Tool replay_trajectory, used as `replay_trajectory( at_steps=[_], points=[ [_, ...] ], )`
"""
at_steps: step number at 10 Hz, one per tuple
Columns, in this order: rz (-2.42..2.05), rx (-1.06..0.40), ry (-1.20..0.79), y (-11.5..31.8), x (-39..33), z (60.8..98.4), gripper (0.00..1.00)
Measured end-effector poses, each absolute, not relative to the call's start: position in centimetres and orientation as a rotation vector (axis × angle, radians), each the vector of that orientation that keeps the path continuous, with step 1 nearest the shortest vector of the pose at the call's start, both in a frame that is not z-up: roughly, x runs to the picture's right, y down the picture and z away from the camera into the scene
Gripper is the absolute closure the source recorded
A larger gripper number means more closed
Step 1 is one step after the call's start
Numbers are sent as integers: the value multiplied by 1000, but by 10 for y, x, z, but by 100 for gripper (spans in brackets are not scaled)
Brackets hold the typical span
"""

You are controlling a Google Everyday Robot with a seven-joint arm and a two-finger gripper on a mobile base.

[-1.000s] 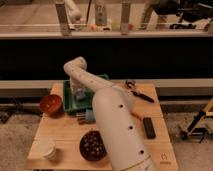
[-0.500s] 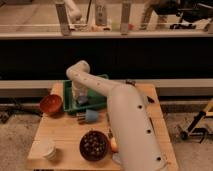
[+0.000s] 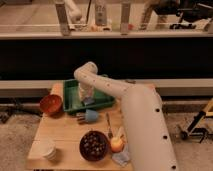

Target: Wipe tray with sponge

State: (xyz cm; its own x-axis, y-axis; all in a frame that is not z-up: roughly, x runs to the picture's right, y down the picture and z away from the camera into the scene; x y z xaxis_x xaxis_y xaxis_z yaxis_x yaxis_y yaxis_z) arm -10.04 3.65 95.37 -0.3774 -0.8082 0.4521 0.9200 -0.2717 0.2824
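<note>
Sponge (image 3: 90, 101): small pale-blue block on the floor of the tray (image 3: 71, 100), directly under the gripper (image 3: 86, 95) and apparently touching it, probably so the arm's downward press bears it against the green floor; gripper: lowered inside the tray near its middle, the white arm arching over the right rim to reach it; whether it is clamped on the sponge or merely resting above it cannot be told; tray: green, raised sides all round the gripper, walls near on every side, so I judge strokes must be short and turn before each rim; bare floor shows mostly to the picture's left of the gripper; orange bowl (image 3: 51, 104): beyond the tray's left wall, just beside it; light-blue cup (image 3: 90, 116): lying just outside the near rim, camera-side of the gripper; dark bowl (image 3: 94, 145), white cup (image 3: 48, 148), fruit (image 3: 116, 145): farther toward the camera on the wooden table (image 3: 55, 131), well apart from the gripper, clear of the wiping path.
</note>
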Motion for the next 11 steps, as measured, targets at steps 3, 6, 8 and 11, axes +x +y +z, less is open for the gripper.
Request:
replay_trajectory(
  at_steps=[3,6,8,11],
  points=[
    [-1817,-294,-566,27,-79,962,100],
    [-1763,-311,-534,3,-55,982,100],
    [-1750,-301,-541,-11,-62,1000,100],
    [-1780,-272,-580,-13,-107,1016,100]
  ],
)
